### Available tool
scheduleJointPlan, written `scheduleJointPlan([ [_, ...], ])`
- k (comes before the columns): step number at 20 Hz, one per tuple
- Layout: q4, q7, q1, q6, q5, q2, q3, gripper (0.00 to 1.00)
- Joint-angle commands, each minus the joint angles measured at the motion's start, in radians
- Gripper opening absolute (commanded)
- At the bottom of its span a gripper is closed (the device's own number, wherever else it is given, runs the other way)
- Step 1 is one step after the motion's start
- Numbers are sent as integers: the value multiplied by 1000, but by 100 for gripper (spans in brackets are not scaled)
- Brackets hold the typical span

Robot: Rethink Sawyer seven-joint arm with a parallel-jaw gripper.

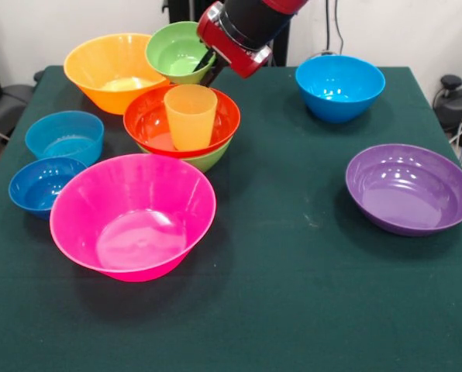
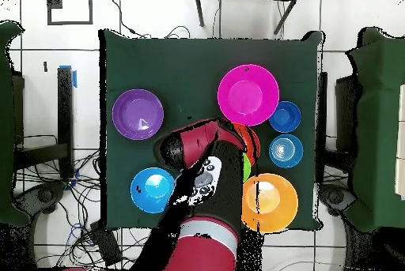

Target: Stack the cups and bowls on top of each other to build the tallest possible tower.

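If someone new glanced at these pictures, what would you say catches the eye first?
Probably the large pink bowl at the front of the table, the biggest and brightest thing there. Just behind it stands the tower: the yellow cup upright in the red-orange bowl, which sits in a green bowl. Above that, the gripper reaches down to the rim of the small green bowl.
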Motion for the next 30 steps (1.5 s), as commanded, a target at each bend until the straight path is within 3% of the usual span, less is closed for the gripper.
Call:
scheduleJointPlan([
  [1,-20,-237,-40,70,5,0,175,0],
  [30,-49,-290,-157,303,4,-61,320,0],
])
